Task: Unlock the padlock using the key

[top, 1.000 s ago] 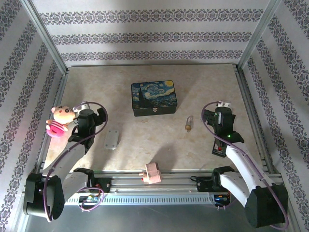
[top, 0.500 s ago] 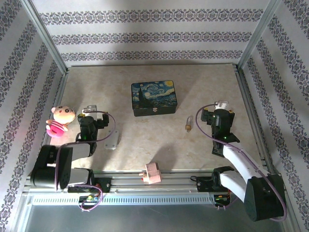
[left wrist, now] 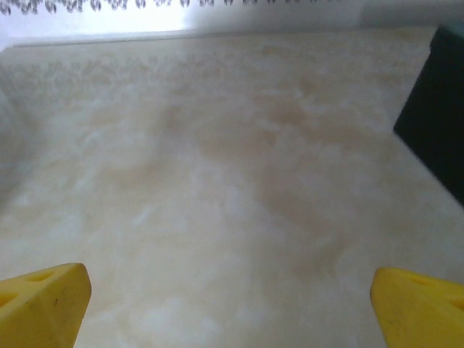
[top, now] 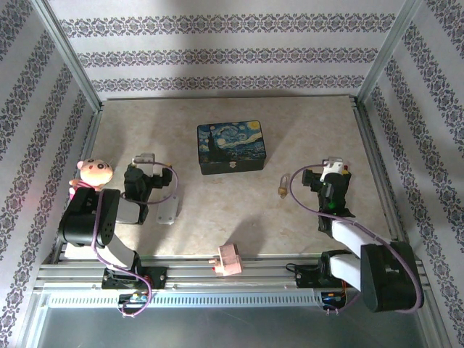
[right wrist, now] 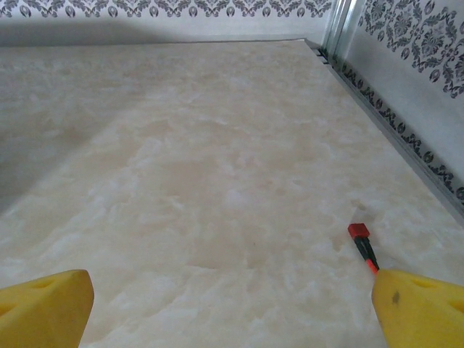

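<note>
Tiny brass padlock [top: 282, 186], thin silver shackle, lies on the smooth marbled beige counter [top: 239, 217], between the boxy dark-blue starry tin [top: 232, 147] and the right arm, touching neither. Left jaws and right jaws are both spread wide and empty, with blunt yellow wedge fingertips [left wrist: 43, 301] low over bare counter.

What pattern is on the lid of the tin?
The tin has a dark blue starry-night painting with yellow swirls on its lid, clearest in the top external view.
</note>
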You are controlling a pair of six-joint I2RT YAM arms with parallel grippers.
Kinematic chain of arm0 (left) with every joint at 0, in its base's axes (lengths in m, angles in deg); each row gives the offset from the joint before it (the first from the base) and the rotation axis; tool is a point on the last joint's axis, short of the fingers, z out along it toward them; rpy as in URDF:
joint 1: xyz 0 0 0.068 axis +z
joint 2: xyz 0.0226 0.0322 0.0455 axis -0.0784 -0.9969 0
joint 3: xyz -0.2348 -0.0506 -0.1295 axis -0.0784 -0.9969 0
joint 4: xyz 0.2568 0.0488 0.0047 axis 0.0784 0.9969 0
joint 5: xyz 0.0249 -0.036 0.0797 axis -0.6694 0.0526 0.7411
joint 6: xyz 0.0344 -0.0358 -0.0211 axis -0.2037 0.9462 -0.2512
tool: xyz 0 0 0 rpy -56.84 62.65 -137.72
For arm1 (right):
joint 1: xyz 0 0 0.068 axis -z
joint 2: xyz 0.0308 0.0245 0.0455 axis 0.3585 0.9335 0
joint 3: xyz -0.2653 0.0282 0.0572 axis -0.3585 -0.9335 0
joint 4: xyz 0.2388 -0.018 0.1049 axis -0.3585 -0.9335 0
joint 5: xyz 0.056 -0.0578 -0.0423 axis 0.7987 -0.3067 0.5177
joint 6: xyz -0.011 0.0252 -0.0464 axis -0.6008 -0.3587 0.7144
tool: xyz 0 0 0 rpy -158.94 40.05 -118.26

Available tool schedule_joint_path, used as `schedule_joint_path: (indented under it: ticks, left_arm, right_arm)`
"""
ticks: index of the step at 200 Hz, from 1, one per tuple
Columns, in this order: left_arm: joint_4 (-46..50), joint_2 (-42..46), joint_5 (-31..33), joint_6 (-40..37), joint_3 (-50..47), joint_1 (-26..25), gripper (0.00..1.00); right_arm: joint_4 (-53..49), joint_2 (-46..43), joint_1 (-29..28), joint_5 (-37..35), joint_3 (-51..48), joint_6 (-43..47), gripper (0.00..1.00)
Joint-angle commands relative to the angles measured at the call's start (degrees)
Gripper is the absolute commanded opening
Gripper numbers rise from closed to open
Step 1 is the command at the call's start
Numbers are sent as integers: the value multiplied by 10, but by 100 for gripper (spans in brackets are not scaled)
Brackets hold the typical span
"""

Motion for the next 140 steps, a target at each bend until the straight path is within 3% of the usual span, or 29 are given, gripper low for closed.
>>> schedule_joint_path:
  ticks: [1, 38, 80, 103, 140]
  left_arm:
    - [43, 9, -6, 8, 18, 17, 99]
    - [43, 10, -4, 8, 19, 17, 99]
    - [45, 10, -4, 7, 20, 17, 99]
    - [48, 10, -8, 5, 20, 16, 99]
    - [47, 10, -10, 4, 21, 17, 99]
  right_arm:
    - [105, 28, 7, 41, -6, -11, 98]
    - [178, 90, 13, 82, 4, 16, 98]
    - [343, 244, 23, 132, 10, 7, 98]
    - [237, 213, 33, 84, 38, -22, 98]
    - [214, 222, 23, 67, 59, -12, 98]
